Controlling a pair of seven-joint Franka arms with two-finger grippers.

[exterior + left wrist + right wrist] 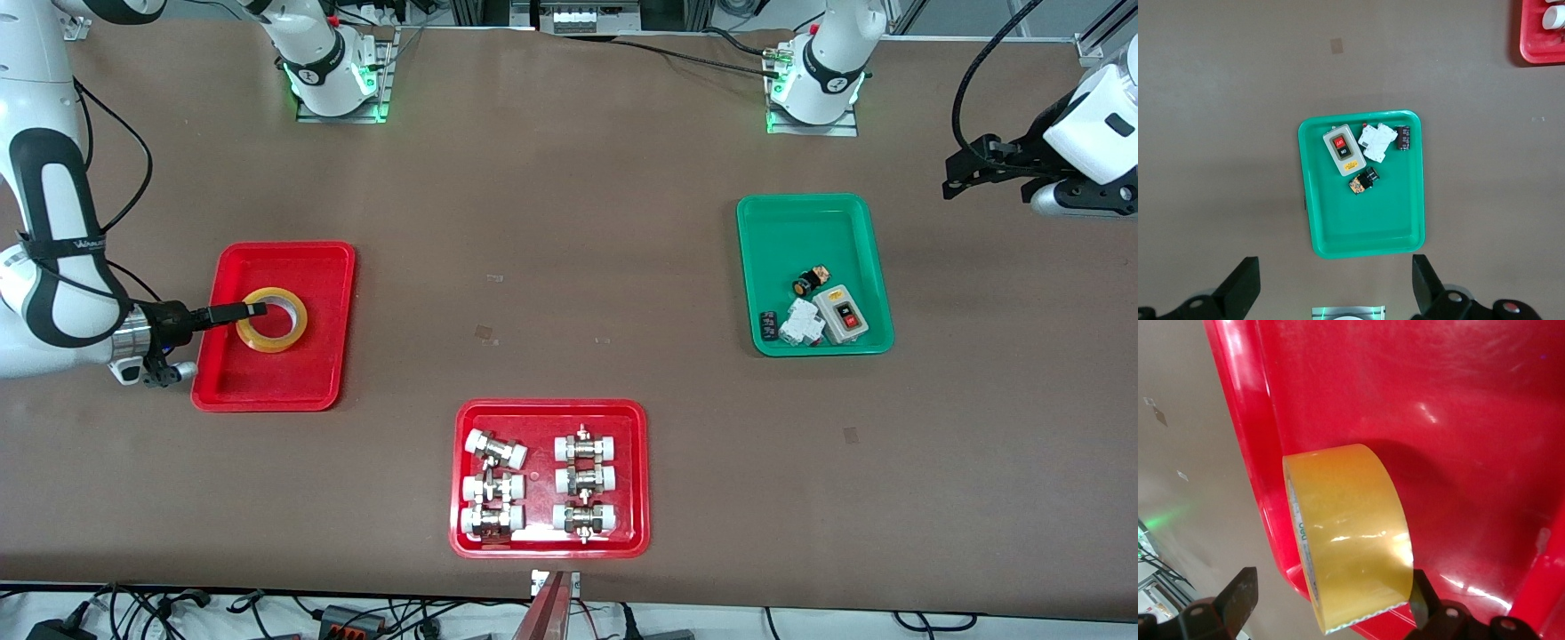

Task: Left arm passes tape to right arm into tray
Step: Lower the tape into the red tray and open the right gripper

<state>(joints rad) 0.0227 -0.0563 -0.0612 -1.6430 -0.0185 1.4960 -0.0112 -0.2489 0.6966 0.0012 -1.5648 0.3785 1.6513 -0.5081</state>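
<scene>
The right gripper (258, 309) reaches in low over the tray (324, 267), one of two red ones. Its fingers (1238, 597) are spread wide, one on each side of the band of the tape (272, 319). One finger (1417, 599) sits right against the roll; the other stands clear of it, so I see no grip. The single yellow roll is tilted over the tray floor, its hole facing up, near the middle of the tray.

The left gripper (1335, 283) waits high over the table's end, fingers also spread wide and holding nothing. Between its fingertips lies the one green tray (1368, 230), with a grey switch box (1343, 149) and three small parts inside.

The second red tray (549, 411), nearest the front camera, carries six white-capped metal fittings (584, 481) in two columns of three.
</scene>
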